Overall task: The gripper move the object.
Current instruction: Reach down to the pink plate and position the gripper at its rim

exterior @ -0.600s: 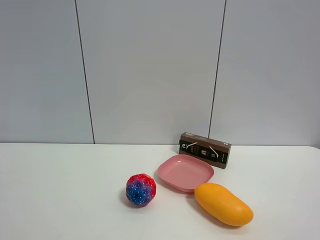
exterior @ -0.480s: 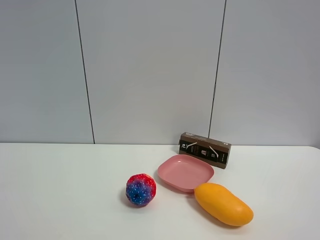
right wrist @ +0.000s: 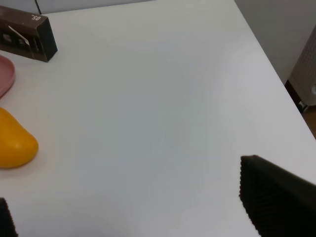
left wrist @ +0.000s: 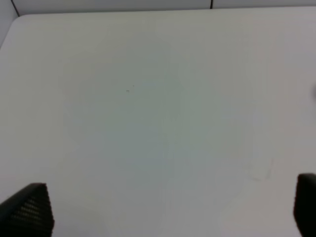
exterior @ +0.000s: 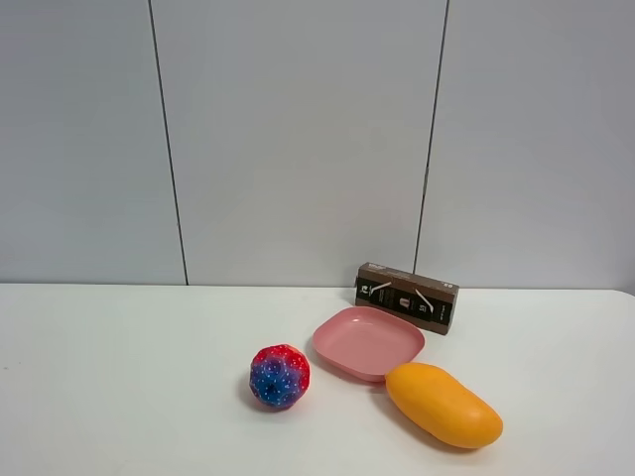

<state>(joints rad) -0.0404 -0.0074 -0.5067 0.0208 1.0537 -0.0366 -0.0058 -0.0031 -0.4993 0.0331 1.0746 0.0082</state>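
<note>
Pink plate (exterior: 368, 342) far-left of mango (exterior: 444, 405), just beside; I read left gripper (left wrist: 166, 210), right gripper (right wrist: 140, 210) jaws spread, empty.

The shallow pink plastic plate (exterior: 368, 342), rounded-square, is one plain matte colour, the smooth oblong mango (exterior: 444, 405) is a deep orange-yellow, and the round ball (exterior: 280, 376) is blotched red and blue with pale specks all over. The long dark brown cardboard box (exterior: 407, 297) has small white and reddish markings on its face. The flat counter (exterior: 119, 377) is plain white under pale grey wall panels (exterior: 298, 139) split by thin dark seams, while the left hand (left wrist: 168, 210) and right hand (right wrist: 143, 212) are black with a fine ribbed texture.
</note>
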